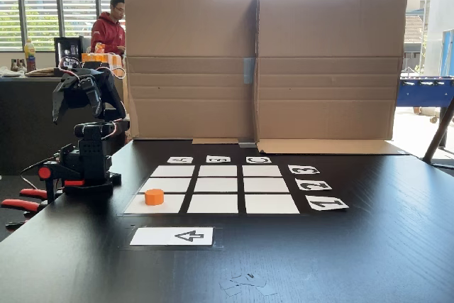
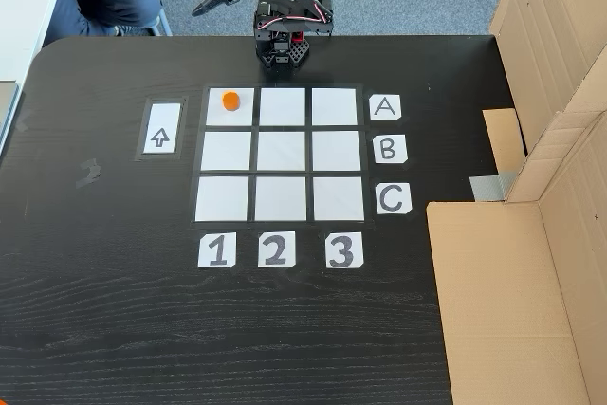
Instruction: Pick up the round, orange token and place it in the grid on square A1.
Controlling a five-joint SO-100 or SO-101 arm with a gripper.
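Pliers (image 1: 21, 204) with red handles lie at the black table's (image 1: 369, 246) left edge, beside the raised arm. The gripper (image 2: 201, 9) hangs off the table, empty; its jaws are part open. The token (image 2: 229, 100) sits on square A1 (image 2: 230, 118) of the grid (image 2: 281, 154). Cardboard (image 1: 326, 69) walls off the room behind.
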